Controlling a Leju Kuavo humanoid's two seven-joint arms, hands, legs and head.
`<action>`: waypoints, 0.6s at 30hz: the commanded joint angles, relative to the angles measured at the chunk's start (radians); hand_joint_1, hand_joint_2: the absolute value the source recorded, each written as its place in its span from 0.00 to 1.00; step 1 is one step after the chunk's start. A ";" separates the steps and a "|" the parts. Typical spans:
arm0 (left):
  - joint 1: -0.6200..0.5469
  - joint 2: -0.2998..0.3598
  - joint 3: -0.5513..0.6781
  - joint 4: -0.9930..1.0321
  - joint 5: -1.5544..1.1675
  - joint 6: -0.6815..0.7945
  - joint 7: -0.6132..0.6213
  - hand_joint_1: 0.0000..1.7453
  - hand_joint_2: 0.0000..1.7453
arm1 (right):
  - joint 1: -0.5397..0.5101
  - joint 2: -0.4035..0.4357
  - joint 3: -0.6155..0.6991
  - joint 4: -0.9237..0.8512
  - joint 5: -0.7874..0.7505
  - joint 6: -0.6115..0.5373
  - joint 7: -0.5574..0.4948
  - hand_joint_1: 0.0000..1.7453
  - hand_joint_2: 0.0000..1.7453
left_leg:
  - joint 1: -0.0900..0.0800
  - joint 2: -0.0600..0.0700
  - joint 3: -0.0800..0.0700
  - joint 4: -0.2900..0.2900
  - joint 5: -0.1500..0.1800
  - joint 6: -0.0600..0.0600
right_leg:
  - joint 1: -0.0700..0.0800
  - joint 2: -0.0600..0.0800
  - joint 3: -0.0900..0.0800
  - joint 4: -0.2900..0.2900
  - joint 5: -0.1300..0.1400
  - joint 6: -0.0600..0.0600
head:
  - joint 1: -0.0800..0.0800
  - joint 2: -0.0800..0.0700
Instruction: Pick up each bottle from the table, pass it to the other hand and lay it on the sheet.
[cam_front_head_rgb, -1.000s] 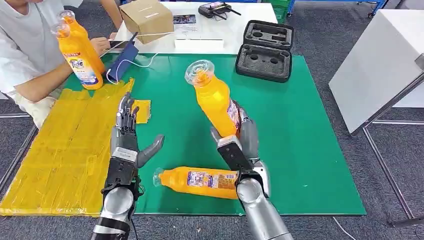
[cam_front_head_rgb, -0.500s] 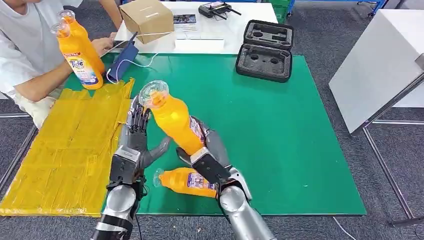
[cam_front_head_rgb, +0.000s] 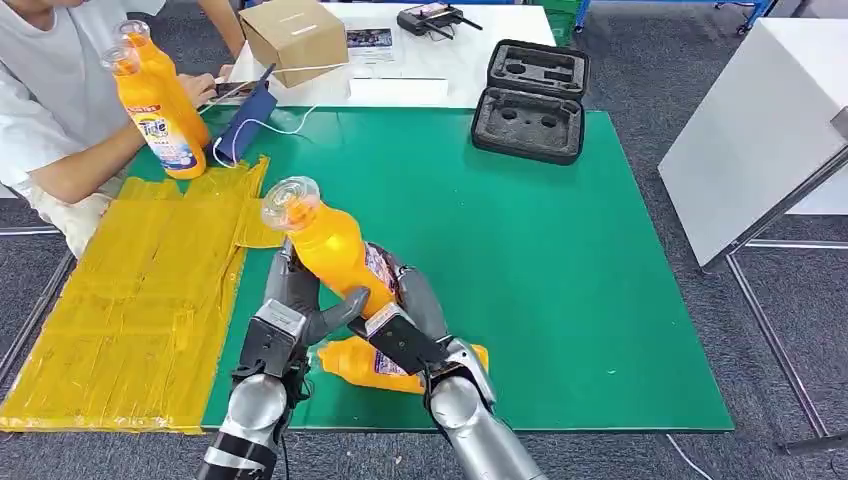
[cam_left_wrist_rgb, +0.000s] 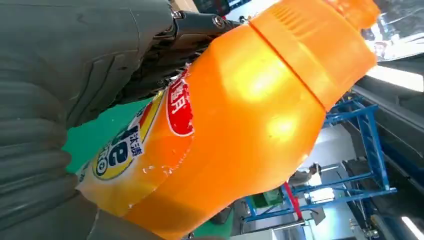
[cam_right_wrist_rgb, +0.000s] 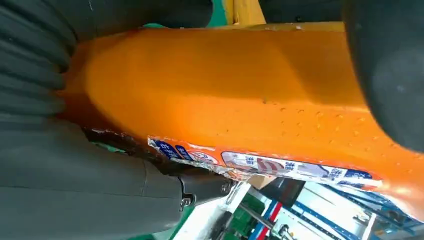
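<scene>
While the right robot hand (cam_front_head_rgb: 405, 305) grips the orange bottle (cam_front_head_rgb: 330, 250) at lower centre, it has carried it leftward to the left robot hand (cam_front_head_rgb: 300, 305), whose thumb now touches it; whether that hand grips, I cannot tell. The handover is beginning; the yellow sheet (cam_front_head_rgb: 130, 300) lies left, and the foam case (cam_front_head_rgb: 530, 100) sits open on the desk (cam_front_head_rgb: 600, 250).

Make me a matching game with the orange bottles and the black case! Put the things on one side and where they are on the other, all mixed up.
Things:
1. raised orange bottle
2. lying orange bottle
3. two upright orange bottles
4. open black case

Places:
A. on the green mat, below the robot's hands
B. at the far edge of the green mat
C. between the left hand and the right hand
D. beside the person, past the yellow sheet

Pairs: 1-C, 2-A, 3-D, 4-B
</scene>
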 joint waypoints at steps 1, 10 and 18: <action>-0.024 0.030 -0.071 0.081 -0.003 -0.021 0.010 0.00 1.00 | -0.037 -0.003 0.032 0.092 0.017 -0.014 0.007 1.00 1.00 | 0.000 0.001 0.006 -0.001 -0.002 -0.001 | 0.000 0.002 0.007 -0.002 -0.001 -0.001 | 0.000 0.000; -0.032 0.029 -0.059 0.091 0.016 -0.032 0.012 1.00 1.00 | -0.039 -0.002 0.035 0.098 0.024 -0.018 0.006 1.00 1.00 | 0.000 0.001 0.004 -0.001 -0.001 -0.001 | 0.000 0.002 0.004 -0.001 -0.001 -0.001 | 0.000 0.000; -0.049 0.022 -0.006 0.110 0.046 -0.033 0.012 1.00 1.00 | -0.017 -0.009 0.075 0.055 0.083 -0.057 -0.005 1.00 1.00 | 0.000 0.001 0.005 -0.001 -0.002 -0.002 | 0.000 0.001 0.006 -0.001 -0.001 -0.002 | 0.000 0.000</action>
